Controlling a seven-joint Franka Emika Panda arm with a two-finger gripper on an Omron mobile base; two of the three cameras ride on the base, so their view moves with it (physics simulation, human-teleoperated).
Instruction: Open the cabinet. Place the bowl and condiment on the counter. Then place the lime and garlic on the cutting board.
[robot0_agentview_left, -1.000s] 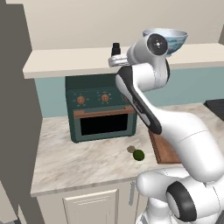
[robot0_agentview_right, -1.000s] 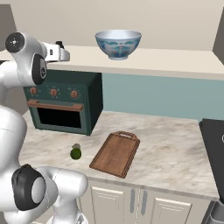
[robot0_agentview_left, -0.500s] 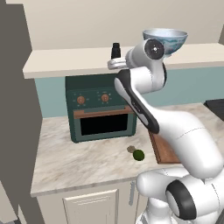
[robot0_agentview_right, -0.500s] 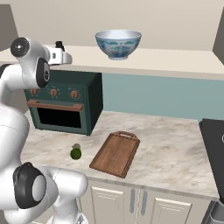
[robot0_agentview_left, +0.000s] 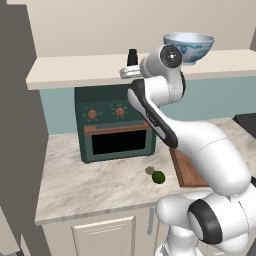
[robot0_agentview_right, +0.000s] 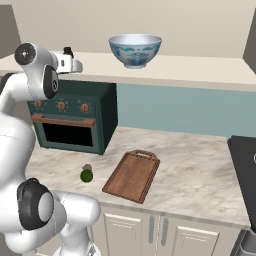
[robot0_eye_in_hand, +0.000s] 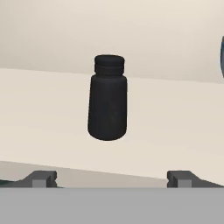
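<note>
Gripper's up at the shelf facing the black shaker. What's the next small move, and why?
Probably ease the gripper straight forward until the condiment sits between the fingertips, then close. In the hand view the shaker stands upright on the shelf, roughly centred ahead of the open jaws, and nothing is gripped yet. The bowl stands well off to one side.

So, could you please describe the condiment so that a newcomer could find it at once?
Look at the open cream shelf above the dark green oven. The condiment stands upright there, left of the bowl, before the open gripper. It is a small black shaker; the bowl is wide, white and blue.
</note>
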